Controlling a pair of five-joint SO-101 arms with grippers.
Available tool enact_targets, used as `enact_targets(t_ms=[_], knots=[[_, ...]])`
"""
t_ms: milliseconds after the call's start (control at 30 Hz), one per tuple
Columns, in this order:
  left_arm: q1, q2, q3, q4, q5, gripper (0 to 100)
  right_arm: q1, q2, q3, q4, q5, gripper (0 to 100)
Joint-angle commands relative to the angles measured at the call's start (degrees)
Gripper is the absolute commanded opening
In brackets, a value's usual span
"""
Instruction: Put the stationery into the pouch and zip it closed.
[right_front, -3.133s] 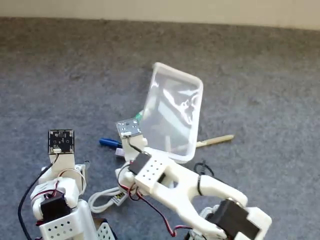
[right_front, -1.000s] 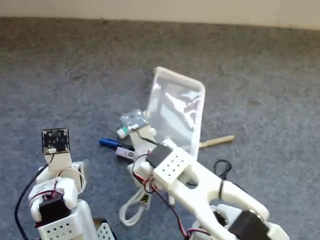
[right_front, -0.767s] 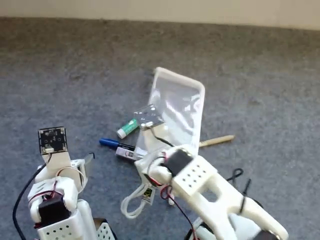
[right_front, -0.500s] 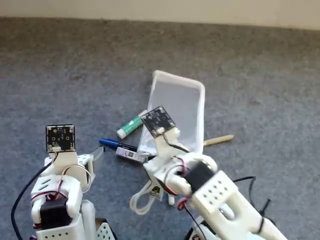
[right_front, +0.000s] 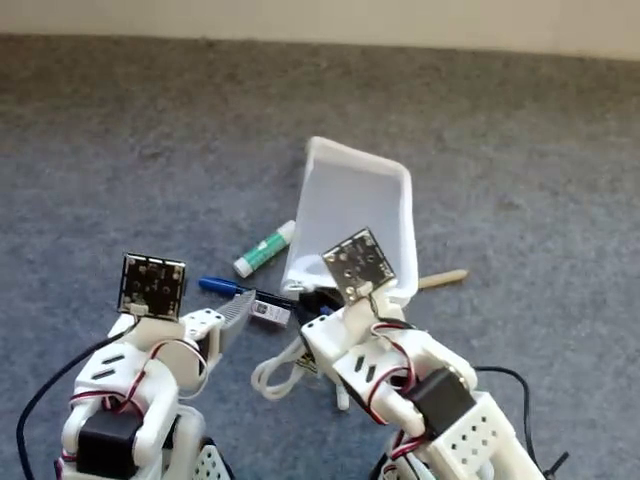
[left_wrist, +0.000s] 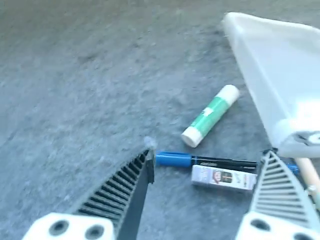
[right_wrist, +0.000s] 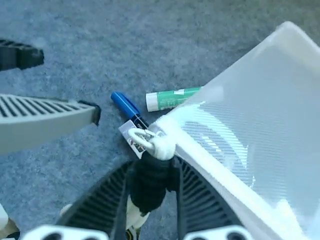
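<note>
- The left gripper (left_wrist: 209, 157) is spread wide well above the grey carpet (right_front: 120, 150), holding nothing.
- Between its fingertips, crosswise to them, lies the blue pen (left_wrist: 210, 161). The blue cap is by the fingertip farther from the pouch, and the black barrel points toward the other. The pale print on the barrel is too small to read.
- Touching the pen on the gripper's side, parallel to it, is a small white box (left_wrist: 223, 178). Its label is dark and cannot be read.
- Just beyond the pen lies the glue stick (left_wrist: 210, 115), slanted, with a green label and white ends. Its far end points toward the pouch (left_wrist: 280, 75).
- The right gripper (right_wrist: 152, 181) is clamped on a black tab (right_wrist: 150, 175) at the pouch's near corner, where a white cord (right_wrist: 155, 143) is knotted.
- From that gripper the translucent white pouch stretches away to the right. Its long axis runs slantwise to the fingers and its near end is raised.
- A wooden pencil (right_front: 440, 279) sticks out past the pouch's near edge, on the side away from the left gripper.
</note>
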Motion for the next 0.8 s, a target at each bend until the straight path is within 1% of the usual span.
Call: enact_targets(t_ms=[0, 67, 167, 333, 467, 667, 767], knots=[[4.2, 0.5, -3.7, -1.1, 0.7, 31, 2.9, -4.0, -0.4, -1.7, 0.6, 0.5], [5.4, 0.5, -4.1, -1.1, 0.9, 31, 4.9, -6.1, -0.2, -1.6, 0.6, 0.5], [6.9, 0.4, -4.1, -1.7, 1.8, 31, 5.8, -9.6, 0.0, -1.5, 0.3, 0.5], [8.0, 0.7, -4.0, -6.9, 2.0, 30, 6.1, -14.8, 0.0, -0.7, 0.3, 0.5], [8.0, 0.7, -4.0, -10.6, 4.7, 30, 6.1, -15.9, 0.0, -0.7, 0.3, 0.5], [16.0, 0.7, -4.0, -11.0, 4.7, 30, 6.1, -16.3, 0.0, -0.7, 0.2, 0.5], [17.0, 0.7, -4.1, -11.9, 4.7, 30, 6.2, -16.3, 0.0, -0.7, 0.2, 0.5]])
